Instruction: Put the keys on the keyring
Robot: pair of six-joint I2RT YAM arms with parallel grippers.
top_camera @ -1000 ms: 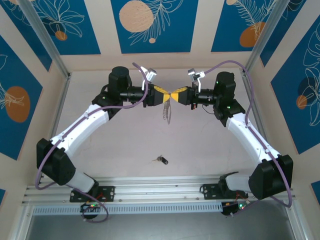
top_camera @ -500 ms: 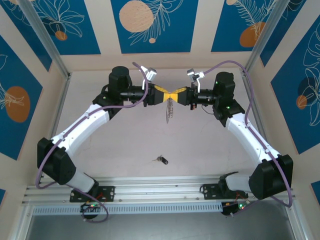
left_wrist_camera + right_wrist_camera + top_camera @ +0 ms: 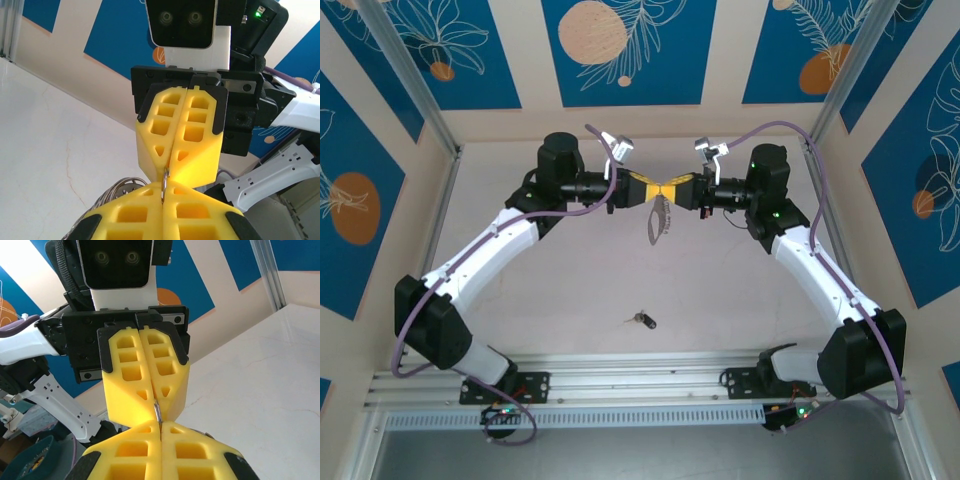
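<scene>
My left gripper (image 3: 656,190) and right gripper (image 3: 673,190) meet tip to tip above the back middle of the table. Both are shut on the thin metal edge of the keyring (image 3: 657,222), whose grey loop hangs below them. In the left wrist view my left gripper (image 3: 164,194) pinches the ring's edge (image 3: 164,180) and the right gripper's fingers (image 3: 195,150) close on it from above; the silvery loop (image 3: 120,192) curves off to the lower left. In the right wrist view my right gripper (image 3: 160,429) holds the same edge (image 3: 157,412). A key (image 3: 643,320) with a black head lies on the table nearer the front.
The white table (image 3: 570,290) is fenced by aluminium posts (image 3: 420,90) and blue patterned wall panels (image 3: 625,50). A metal rail (image 3: 640,370) with both arm bases runs along the near edge.
My left gripper's jaws have closed onto the keyring's edge. The hanging loop has swung and turned slightly under the tips. The key on the table has not moved.
</scene>
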